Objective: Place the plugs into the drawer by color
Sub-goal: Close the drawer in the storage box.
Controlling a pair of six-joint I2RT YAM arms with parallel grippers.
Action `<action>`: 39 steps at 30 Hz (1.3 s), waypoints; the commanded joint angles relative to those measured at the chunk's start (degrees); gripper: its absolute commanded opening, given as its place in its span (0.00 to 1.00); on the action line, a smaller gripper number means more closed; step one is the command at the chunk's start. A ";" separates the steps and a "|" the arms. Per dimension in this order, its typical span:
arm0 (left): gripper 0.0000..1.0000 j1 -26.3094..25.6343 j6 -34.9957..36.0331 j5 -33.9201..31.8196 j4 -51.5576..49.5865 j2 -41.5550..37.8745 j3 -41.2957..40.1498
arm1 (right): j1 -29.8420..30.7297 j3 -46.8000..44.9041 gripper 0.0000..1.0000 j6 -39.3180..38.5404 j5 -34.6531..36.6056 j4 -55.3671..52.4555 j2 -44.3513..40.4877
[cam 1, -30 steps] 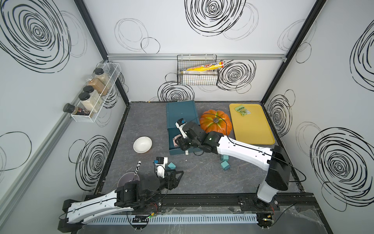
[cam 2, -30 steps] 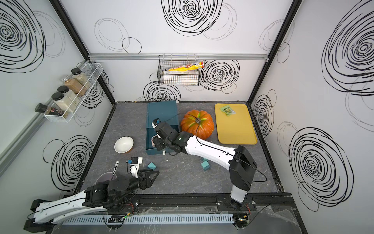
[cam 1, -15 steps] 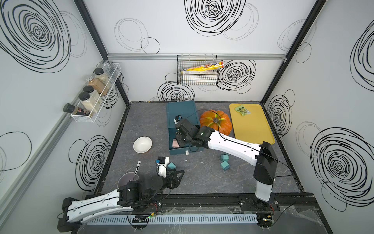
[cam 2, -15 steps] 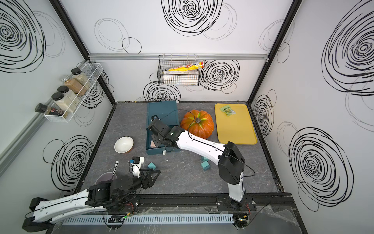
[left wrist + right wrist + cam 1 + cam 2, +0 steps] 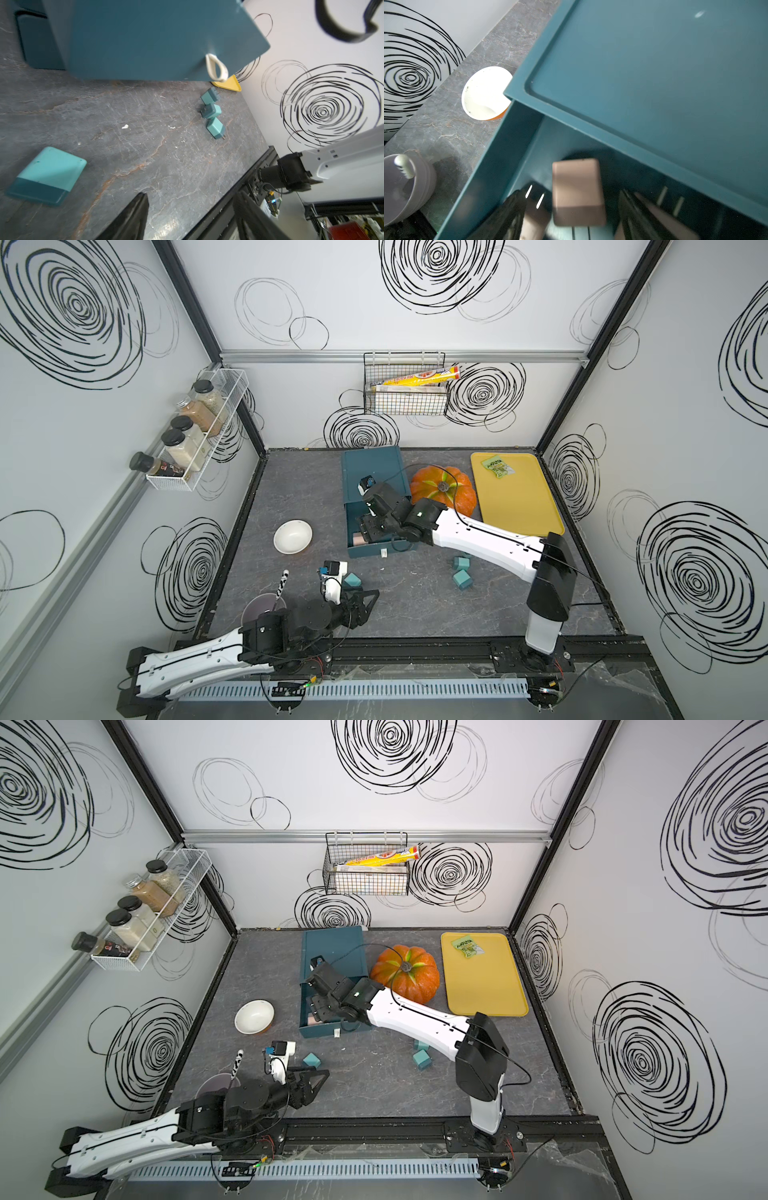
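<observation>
Drawer open; right pincer apart around pink plug inside.
Left pincer apart, empty, by teal plug.

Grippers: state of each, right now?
Left gripper: open, holding nothing.
Right gripper: open, fingers either side of a pink plug in the drawer, not gripping it.

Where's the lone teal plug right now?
In both top views the lone teal plug lies on the table, between the front of the open drawer and the left gripper, left of the other teal plugs.
</observation>
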 commanded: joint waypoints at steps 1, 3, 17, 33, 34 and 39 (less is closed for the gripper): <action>0.71 0.29 3.37 7.39 1.34 -1.47 7.83 | -0.11 -0.68 0.78 -1.15 -0.32 1.52 -7.12; 0.71 0.24 4.80 5.89 -0.04 -1.75 12.51 | -0.16 -1.66 0.78 -2.00 -1.18 0.96 -9.55; 0.84 11.16 23.28 -3.60 -9.57 33.66 54.68 | 1.34 -26.29 0.69 -6.42 -20.53 11.48 -33.03; 0.77 51.02 30.50 18.71 3.64 60.76 54.28 | 5.49 -44.93 0.64 -5.14 -24.22 24.67 -34.17; 0.77 51.07 30.18 17.55 5.06 61.07 53.03 | 5.49 -45.53 0.64 -4.99 -23.80 25.48 -33.63; 0.74 51.52 30.72 13.80 4.11 65.53 52.63 | 5.56 -45.29 0.65 -5.47 -20.41 27.02 -27.70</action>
